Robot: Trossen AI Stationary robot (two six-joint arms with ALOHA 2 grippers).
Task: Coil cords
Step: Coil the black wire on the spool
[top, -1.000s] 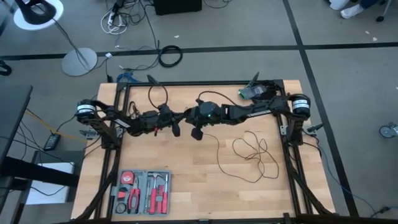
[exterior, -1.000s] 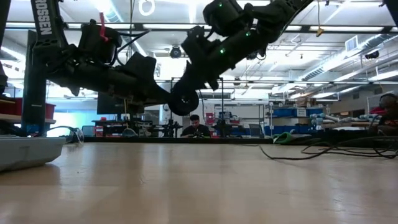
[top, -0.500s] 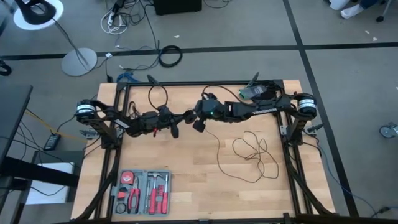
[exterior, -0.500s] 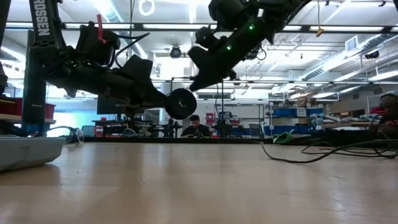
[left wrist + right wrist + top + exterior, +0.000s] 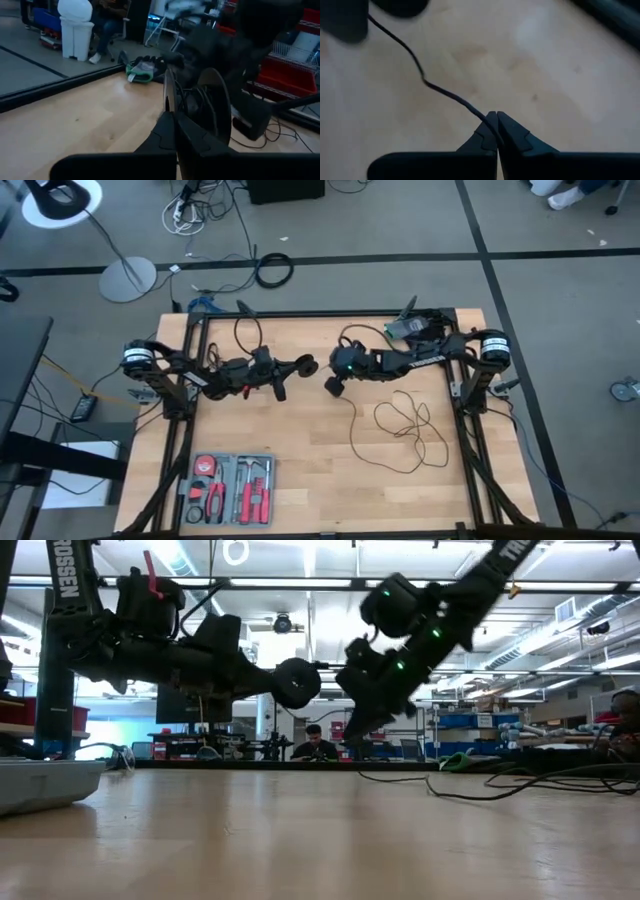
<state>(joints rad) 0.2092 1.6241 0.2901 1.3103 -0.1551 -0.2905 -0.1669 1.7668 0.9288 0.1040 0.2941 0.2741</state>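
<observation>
Overhead, left gripper (image 5: 306, 365) clenched on the puck (image 5: 296, 683), right gripper (image 5: 331, 386) at its three o'clock pinching the cord (image 5: 427, 83), loose loops (image 5: 405, 425) trailing toward four o'clock on the table (image 5: 300, 450).

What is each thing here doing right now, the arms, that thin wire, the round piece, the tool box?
Left gripper: shut on the puck, held above the table.
Puck: clamped, off the table.
Right gripper: shut on the wire, raised.
Wire: mostly in loose loops on the table, one stretch lifted.
Tool case: open on the table, tools inside.
Table: bare wood in the middle.
</observation>
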